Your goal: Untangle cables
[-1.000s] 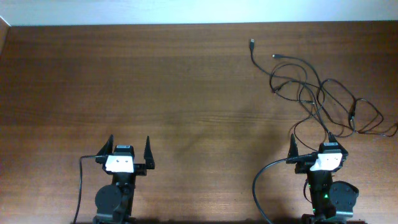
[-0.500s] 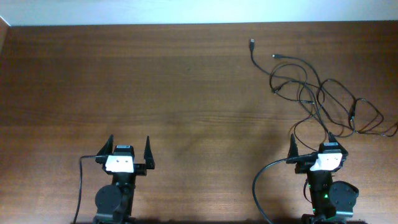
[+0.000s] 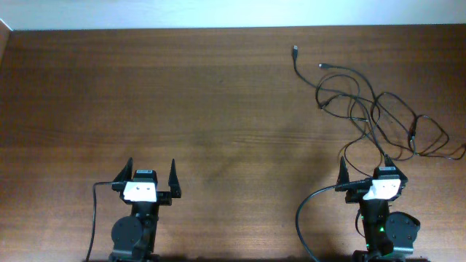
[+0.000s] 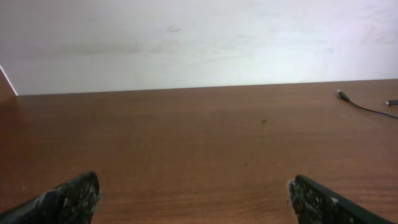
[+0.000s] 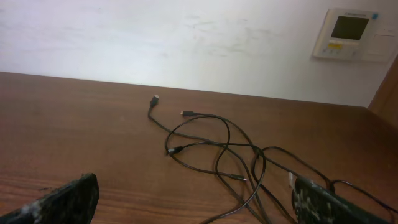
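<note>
Nothing moved. My left tool [image 3: 151, 172] and right tool [image 3: 364, 170] stay wide, empty. Thin black cables [image 5: 222, 144] sprawl across my brown wooden bench's [image 3: 182, 94] far right.

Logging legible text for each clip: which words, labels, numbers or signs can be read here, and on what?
No text can be read.
White wall control panel: its display and buttons are too blurred to read.
Thin black cables and brown wooden table: no markings visible.

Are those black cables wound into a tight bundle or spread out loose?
Spread out: the cables sprawl in loose, crossing loops on the table.
</note>
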Available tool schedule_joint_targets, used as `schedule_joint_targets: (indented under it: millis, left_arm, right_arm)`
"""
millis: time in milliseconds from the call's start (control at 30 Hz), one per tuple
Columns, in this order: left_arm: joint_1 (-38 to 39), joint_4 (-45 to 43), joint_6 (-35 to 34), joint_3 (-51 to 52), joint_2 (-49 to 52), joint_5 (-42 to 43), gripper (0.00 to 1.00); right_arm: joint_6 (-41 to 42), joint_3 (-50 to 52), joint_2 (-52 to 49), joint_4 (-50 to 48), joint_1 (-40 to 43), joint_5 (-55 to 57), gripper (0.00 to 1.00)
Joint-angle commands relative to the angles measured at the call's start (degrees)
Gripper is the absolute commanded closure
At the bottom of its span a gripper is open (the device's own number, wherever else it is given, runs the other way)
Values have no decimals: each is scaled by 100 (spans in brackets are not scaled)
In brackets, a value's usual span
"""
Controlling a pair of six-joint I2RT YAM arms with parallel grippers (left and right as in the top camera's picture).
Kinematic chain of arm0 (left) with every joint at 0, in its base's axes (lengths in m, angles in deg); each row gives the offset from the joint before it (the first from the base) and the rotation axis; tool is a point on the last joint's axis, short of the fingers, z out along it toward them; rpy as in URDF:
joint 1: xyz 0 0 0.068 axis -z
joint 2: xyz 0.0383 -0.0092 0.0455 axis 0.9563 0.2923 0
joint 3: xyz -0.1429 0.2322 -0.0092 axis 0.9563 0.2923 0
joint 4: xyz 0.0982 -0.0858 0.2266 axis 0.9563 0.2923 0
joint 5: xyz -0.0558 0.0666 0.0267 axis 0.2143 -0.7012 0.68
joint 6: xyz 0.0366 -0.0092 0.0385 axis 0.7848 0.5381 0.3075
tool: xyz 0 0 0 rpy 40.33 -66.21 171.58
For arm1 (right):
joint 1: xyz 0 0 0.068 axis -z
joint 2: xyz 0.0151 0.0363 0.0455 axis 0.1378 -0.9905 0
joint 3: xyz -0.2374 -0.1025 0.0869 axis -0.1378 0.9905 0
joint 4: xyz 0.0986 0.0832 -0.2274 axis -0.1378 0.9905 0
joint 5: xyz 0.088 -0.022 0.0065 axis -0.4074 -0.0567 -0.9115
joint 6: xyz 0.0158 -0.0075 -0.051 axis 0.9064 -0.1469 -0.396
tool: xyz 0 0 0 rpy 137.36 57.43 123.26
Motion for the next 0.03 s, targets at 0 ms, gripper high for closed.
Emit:
schedule_joint_targets:
  millis: [0]
  left_arm:
    - [-33,26,87,15,-35,42,1]
  right_arm:
    - [-42,28,33,24,-28,-109,2]
